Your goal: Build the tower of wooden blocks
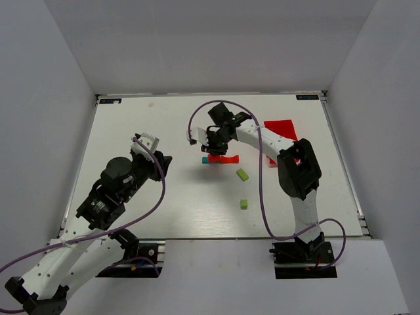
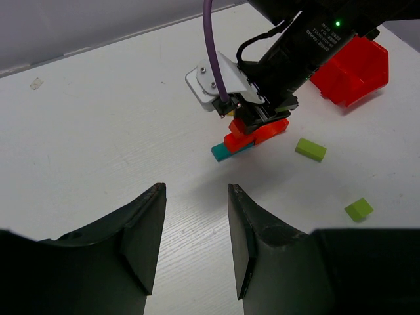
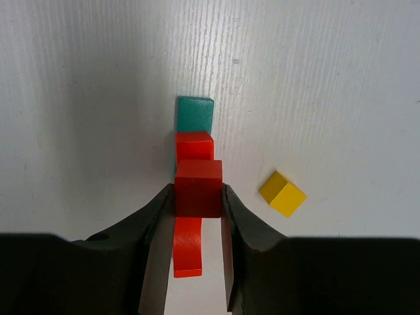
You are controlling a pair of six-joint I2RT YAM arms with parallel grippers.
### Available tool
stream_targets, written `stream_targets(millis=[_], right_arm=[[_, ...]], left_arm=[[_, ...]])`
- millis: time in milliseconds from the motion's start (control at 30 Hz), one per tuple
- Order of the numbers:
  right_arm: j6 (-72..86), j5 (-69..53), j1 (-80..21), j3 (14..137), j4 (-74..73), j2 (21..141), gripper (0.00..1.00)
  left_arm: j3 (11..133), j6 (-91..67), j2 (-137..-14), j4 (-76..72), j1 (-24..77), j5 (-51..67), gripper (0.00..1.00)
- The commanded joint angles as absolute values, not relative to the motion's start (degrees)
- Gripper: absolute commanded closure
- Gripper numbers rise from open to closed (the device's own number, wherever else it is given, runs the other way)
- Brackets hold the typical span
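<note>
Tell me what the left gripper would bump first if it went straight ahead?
Probably the right gripper or its arm, over the wood block tower, holding a red cube; depth is unclear.

Matt-painted red cube (image 3: 198, 187) on a white, finely grained table (image 3: 328, 79); glossy red plastic bin (image 2: 351, 69), upper right.

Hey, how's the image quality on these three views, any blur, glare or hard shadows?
Top external: even, diffuse light, only a faint shadow near the right gripper. Left wrist: the left gripper has dark, soft jaws up close, the tower sharper. Right wrist: table grain and red cube crisp, no glare.
</note>
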State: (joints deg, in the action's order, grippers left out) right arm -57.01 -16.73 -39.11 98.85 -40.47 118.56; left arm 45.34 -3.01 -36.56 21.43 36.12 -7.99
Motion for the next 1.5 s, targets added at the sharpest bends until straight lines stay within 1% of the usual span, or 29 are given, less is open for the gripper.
stream_targets(millis=[0, 367, 400, 700, 833, 1367, 1467], right_arm=[[-58.5, -18.7, -38.8, 101.9, -41.9, 118.7, 0.9], [-59.0, -18.7, -38.6, 102.6, -42.6, 119.8, 0.89], [-59.0, -18.7, -38.6, 102.4, -42.8, 119.8, 0.88], [-59.1, -18.7, -38.7, 102.6, -42.8, 120.1, 0.88], [-59.1, -18.8, -38.7, 102.5, -42.9, 120.6, 0.85], [-58.7, -18.3, -38.8, 102.5, -42.7, 120.9, 0.82], [-58.5, -18.3, -38.8, 102.4, -42.5, 120.9, 0.8]], left_arm=[[45.0, -3.1, -36.4, 21.4, 35.9, -8.0, 0.47], [45.0, -3.1, -36.4, 21.4, 35.9, -8.0, 0.47], [45.0, -3.1, -36.4, 21.4, 35.9, -8.0, 0.47], [45.0, -3.1, -36.4, 21.4, 35.9, -8.0, 0.47], [45.0, -3.1, -36.4, 21.4, 35.9, -8.0, 0.47], [45.0, -3.1, -36.4, 21.4, 35.9, -8.0, 0.47], [45.0, -3.1, -36.4, 21.4, 35.9, -8.0, 0.47]])
